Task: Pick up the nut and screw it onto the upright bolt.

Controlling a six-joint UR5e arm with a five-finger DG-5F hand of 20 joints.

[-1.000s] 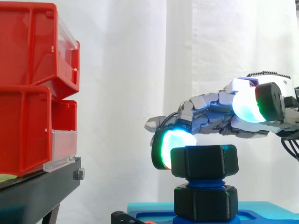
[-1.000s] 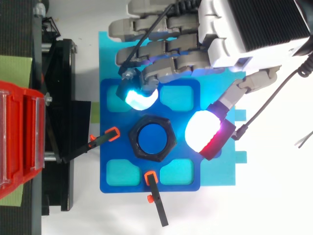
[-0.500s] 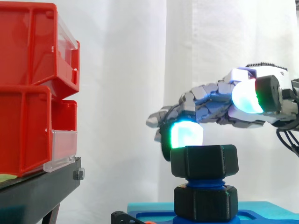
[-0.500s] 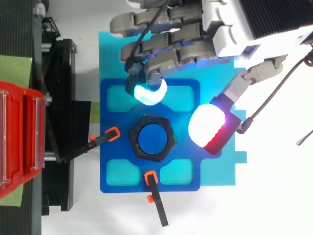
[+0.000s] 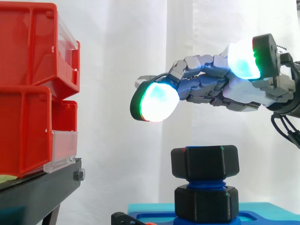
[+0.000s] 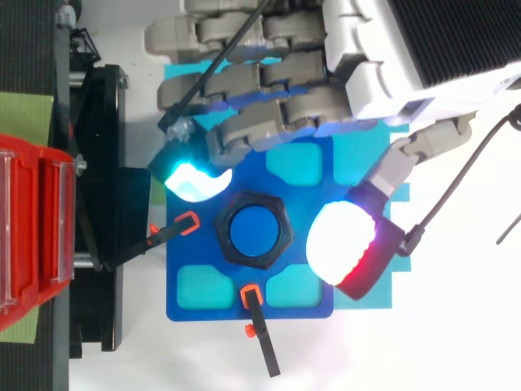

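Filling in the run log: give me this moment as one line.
hand: open, empty, above the nut | nut: sits atop bolt, not held

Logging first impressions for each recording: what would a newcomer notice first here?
The hand hovers above the black nut, its fingers relaxed and glowing pads clear of it. The nut sits atop the blue bolt at centre; red bins stack at the side view's left.
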